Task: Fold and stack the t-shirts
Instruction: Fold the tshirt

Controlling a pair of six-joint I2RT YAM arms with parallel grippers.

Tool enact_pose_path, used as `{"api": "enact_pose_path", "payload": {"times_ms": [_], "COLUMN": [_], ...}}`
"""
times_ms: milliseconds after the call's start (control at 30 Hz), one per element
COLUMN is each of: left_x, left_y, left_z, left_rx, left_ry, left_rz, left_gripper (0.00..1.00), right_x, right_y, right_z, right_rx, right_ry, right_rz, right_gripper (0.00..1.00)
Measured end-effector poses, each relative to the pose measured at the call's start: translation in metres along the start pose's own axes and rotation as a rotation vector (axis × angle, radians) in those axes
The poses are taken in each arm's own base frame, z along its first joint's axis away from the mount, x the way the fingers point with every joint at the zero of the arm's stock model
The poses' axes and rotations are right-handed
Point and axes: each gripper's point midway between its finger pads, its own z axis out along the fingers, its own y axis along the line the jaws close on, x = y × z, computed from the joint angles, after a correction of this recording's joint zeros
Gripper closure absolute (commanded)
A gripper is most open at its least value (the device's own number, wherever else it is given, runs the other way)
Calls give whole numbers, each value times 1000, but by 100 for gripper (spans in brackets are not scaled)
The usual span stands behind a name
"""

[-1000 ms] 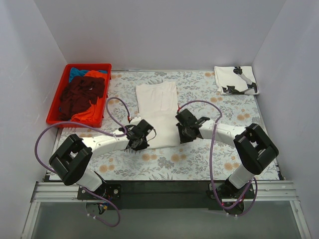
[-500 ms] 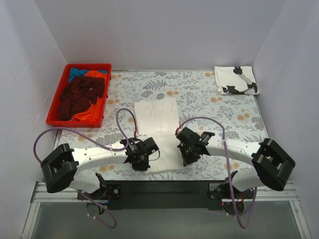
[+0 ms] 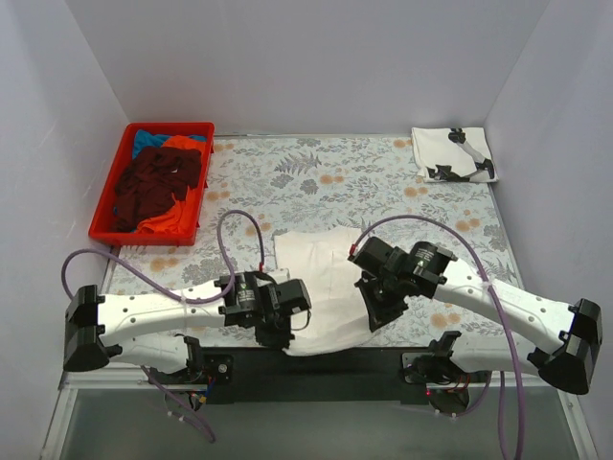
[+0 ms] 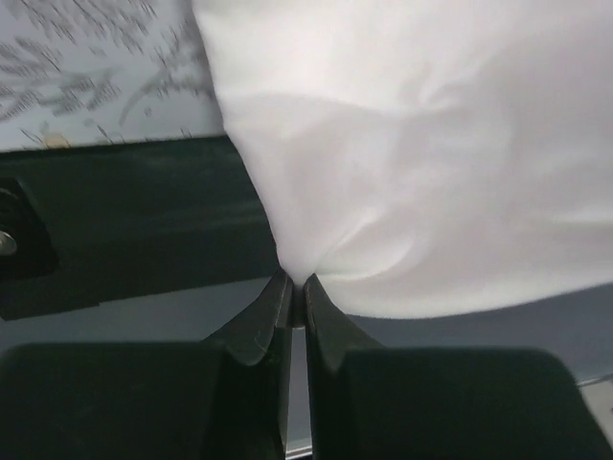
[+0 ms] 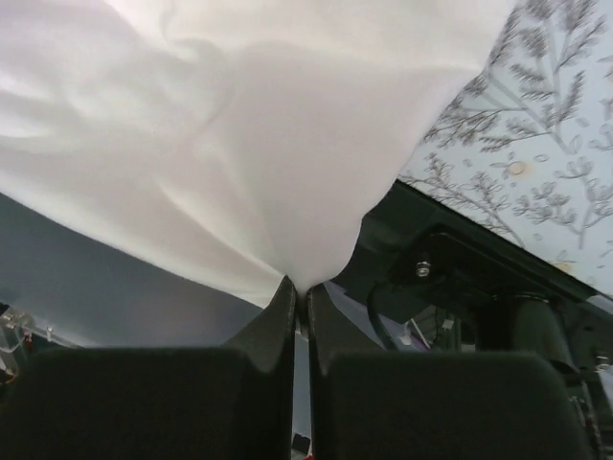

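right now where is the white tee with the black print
In the top view the printed tee lies folded at the far right corner, opposite the red crate.

Place: a robotics lab test cell.
Enclosure: plain white panel walls [image 3: 287,67] box in the worktop [image 3: 383,182] on three sides.
Mounting: left arm [image 3: 153,309] and right arm [image 3: 508,302] fixed to a black base plate [image 3: 326,362] on an aluminium rail [image 3: 96,369].
Wiring: purple cables [image 3: 239,214] loop in the open along the arms.
Props: floral cover on the worktop; red plastic crate [image 3: 170,126] of crumpled t-shirts [image 3: 153,182].
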Motion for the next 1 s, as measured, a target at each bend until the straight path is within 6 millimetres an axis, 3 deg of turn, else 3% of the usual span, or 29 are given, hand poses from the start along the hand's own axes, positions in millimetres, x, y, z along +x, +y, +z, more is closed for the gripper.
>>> {"api": "enact_pose_path", "payload": {"times_ms": [100, 200, 400, 667, 833, 1000], "left_x": [-44, -72, -109, -158, -160, -120], "left_y": [4, 10, 16, 3, -2, 6], "left_z": [-8, -13, -15, -42, -41, -19], "left_rx": [18, 22, 25, 78, 108, 172], "left_ry": [-84, -139, -198, -296, -297, -190], "left_rz": [-107, -148, -154, -118, -79, -51], "left_gripper": [100, 100, 100, 100, 100, 100], "right_x": [-26, -48, -82, -114, -114, -73], "right_y": [-7, -13, -23, -31, -27, -28], "right_z": [-10, -17, -21, -39, -45, -29], "right_rx": [45, 68, 85, 84, 51, -16], "right_ry": [-28, -49, -66, -117, -133, -53], "right_rz": [2, 11, -2, -23, -46, -49], "right_gripper": [99, 99, 99, 99, 99, 99]}}
